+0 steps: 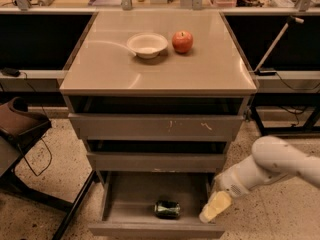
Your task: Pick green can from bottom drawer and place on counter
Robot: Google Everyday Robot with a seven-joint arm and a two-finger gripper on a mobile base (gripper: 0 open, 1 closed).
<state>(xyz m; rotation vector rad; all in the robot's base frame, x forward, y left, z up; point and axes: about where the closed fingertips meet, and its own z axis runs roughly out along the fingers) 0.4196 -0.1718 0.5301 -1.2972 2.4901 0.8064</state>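
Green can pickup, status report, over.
Hand at right front of open bottom drawer, apart from green can. Can lies on its side near drawer front. Nothing between them. Bowl and apple on counter.

White arm [280, 166], cream jaws low right

The green can [167, 209] is a dark, shiny green against the grey-brown bottom drawer [125, 196]. The pale yellow end effector [215, 207] hangs at that drawer's right edge (its arm [280, 164] is white). On the glossy beige desk [200, 71] are a red apple [182, 41] and a cream bowl [147, 44].
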